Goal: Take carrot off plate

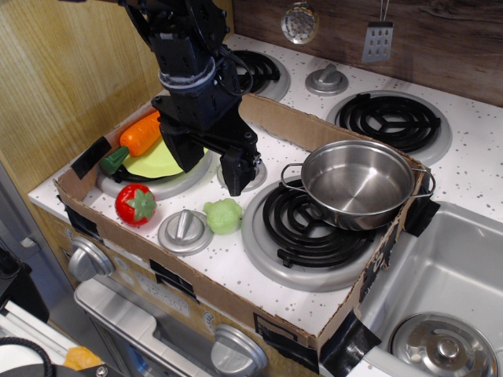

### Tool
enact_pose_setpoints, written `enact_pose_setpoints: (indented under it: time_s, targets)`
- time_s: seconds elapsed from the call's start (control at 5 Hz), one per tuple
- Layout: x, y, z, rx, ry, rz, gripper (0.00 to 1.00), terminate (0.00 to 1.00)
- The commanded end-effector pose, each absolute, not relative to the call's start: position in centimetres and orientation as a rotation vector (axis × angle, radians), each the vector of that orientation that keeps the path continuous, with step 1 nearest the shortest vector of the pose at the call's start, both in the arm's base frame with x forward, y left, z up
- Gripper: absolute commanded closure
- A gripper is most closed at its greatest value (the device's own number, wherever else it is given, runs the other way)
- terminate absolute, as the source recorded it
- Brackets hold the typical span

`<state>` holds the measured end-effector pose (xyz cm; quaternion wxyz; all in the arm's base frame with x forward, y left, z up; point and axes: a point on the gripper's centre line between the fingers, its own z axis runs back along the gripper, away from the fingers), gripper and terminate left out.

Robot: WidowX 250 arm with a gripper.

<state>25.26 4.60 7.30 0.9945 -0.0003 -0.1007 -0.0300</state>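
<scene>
Carrot (137, 137) on plate (161, 163), gripper (211, 163) above

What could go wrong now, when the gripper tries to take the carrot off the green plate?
The carrot lies at the plate's far-left rim, beside the cardboard wall; the fingers may hit that wall.
The gripper hangs to the carrot's right, over the plate, so a grasp could press or drag the plate.
The glossy carrot may slip and roll toward the tomato.

A steel pot (357, 184) sits on a burner (302, 228), right of a tomato (135, 204).
</scene>
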Motion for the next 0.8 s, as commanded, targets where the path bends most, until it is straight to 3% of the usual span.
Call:
enact_pose_setpoints:
  time_s: [0.0,0.6]
  targets:
    - [25.3,4.6,7.3,-0.001,-0.202,-0.06,0.0,0.0]
    - [28.1,9.5,10.6,0.081,-0.229,-0.081,0.0,0.0]
